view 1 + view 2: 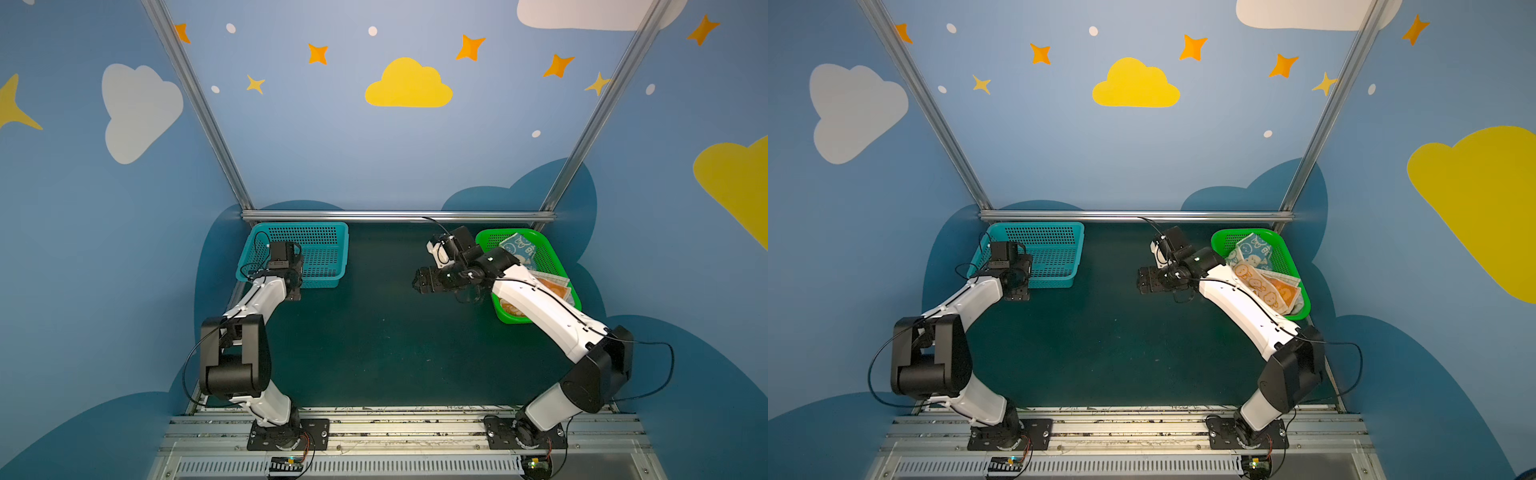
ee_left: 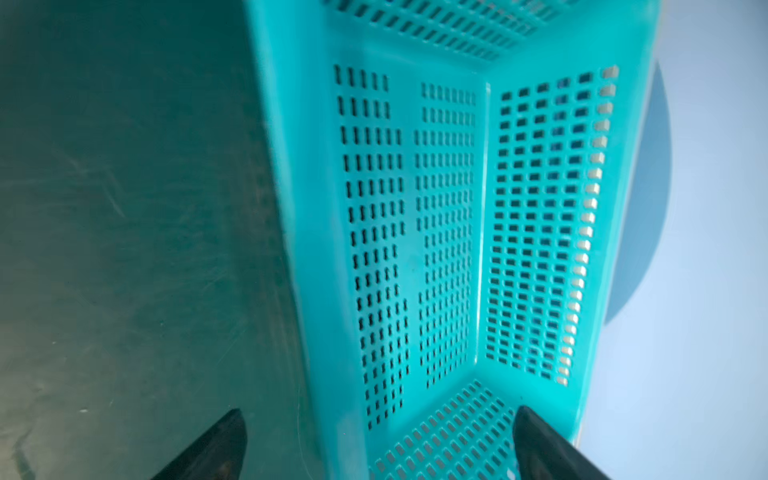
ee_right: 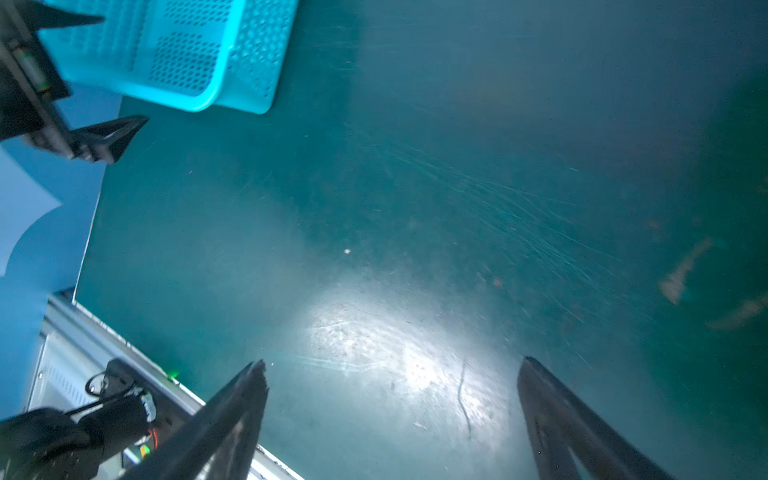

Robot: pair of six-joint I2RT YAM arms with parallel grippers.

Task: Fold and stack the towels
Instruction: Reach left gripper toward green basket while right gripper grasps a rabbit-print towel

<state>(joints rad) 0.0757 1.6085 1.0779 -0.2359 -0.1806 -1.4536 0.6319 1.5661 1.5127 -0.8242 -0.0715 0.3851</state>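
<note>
Towels (image 1: pixel 1262 274) in a loose heap, lengthwise along green basket (image 1: pixel 1227 241).

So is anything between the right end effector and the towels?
No separate object. The right end effector is open over the table, pointing away from the towels, which lie in the green basket; its own arm overhangs the rim.
</note>
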